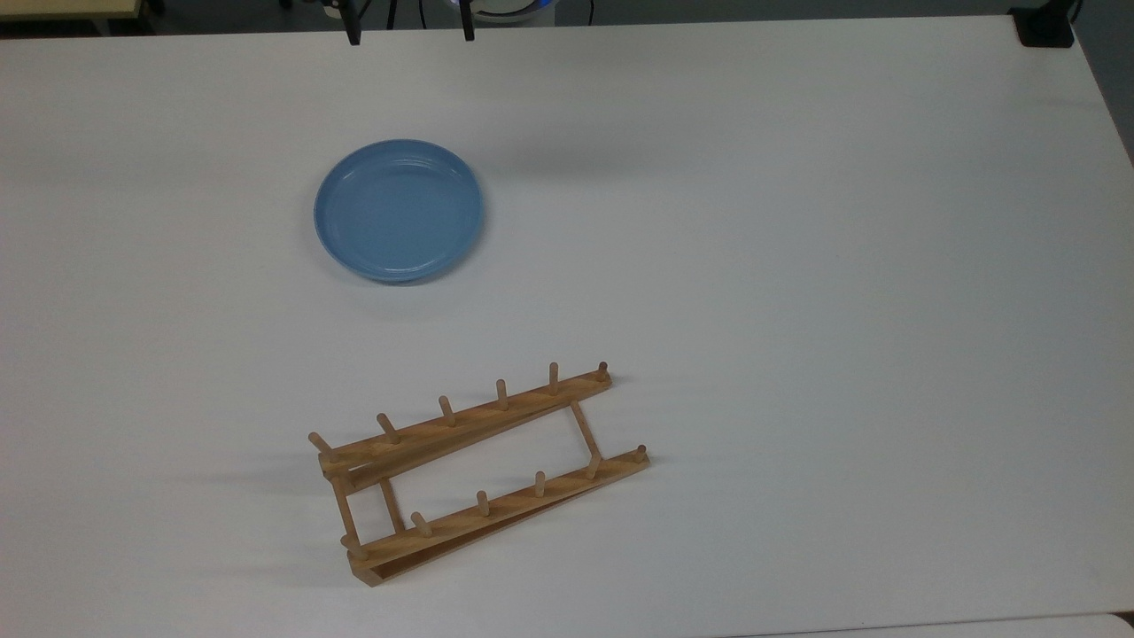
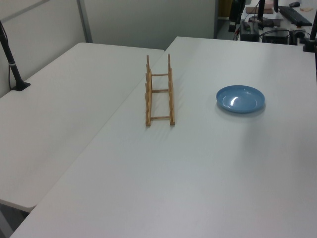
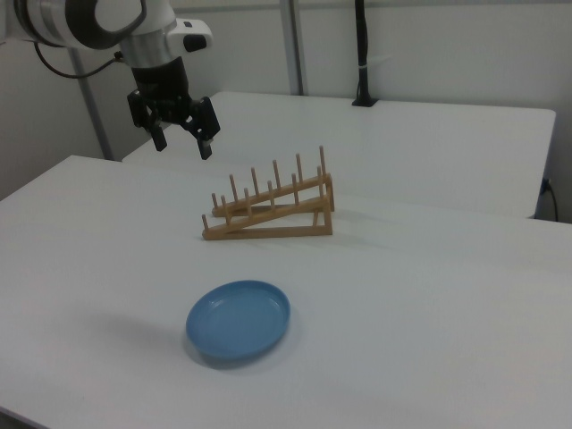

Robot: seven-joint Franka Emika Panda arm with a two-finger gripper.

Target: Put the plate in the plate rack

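1. In the right view, the gripper hangs high above the table, fingers pointing down, well apart from the plate; the plate lies below it and toward the right view's lower right, so the coming move is, by my judgement, a long descent toward the near side of the right view.
2. The 2 fingers stand spread wide with only air between them; they hold nothing.
3. The plate lies flat on the table, rim up, touched by nothing; being round it has no long axis, so any point of the rim serves equally, though I judge the edge nearest the gripper the natural place to pinch.
4. The plate rack sits well apart from the plate, toward the bottom in the top view; its 2 rails run slantwise there, rising from the top view's lower left to its right; in the left view the plate rack lies to the left view's left of the plate, with bare table between them.
5. In the top view, 2 dark finger tips show at the upper edge, above the plate; I take them for the gripper.
6. The arm's last link stands roughly upright, wrist over the fingers; the task is, I judge, at its very start, nothing yet grasped.
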